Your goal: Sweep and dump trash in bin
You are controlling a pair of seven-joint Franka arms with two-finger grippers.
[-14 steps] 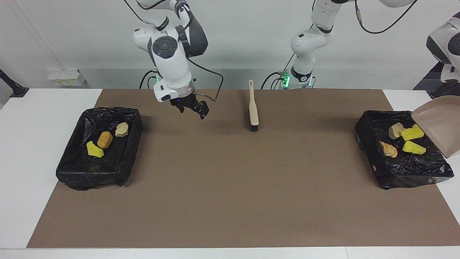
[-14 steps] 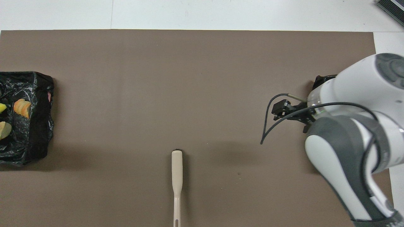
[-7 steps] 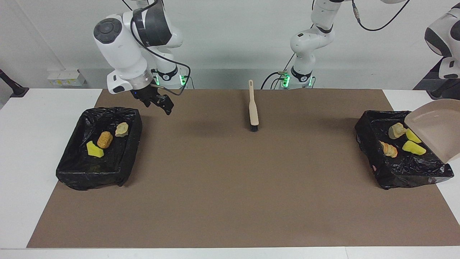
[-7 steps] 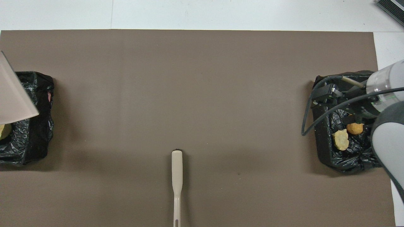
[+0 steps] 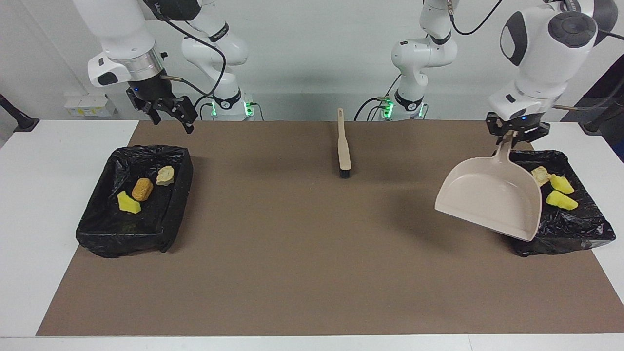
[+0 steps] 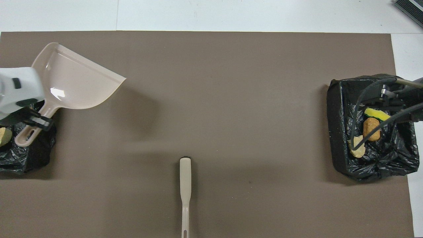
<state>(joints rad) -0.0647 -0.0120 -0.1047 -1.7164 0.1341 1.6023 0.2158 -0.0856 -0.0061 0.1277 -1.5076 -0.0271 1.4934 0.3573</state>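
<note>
While all the trash I can see is lying in the two bins (image 5: 131,195) (image 5: 560,219), I am holding the emptied dustpan (image 5: 492,197) in the clamped left gripper (image 5: 511,135) at right, right gripper (image 5: 168,111) gaping idle upper left.

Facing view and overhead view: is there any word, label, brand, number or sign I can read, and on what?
None can be read.
Dustpan, brush and both bins: no print visible.
Right arm: dark lettering on the upper link, too small to read.
Small box by the wall: yellow marks, unreadable.
</note>
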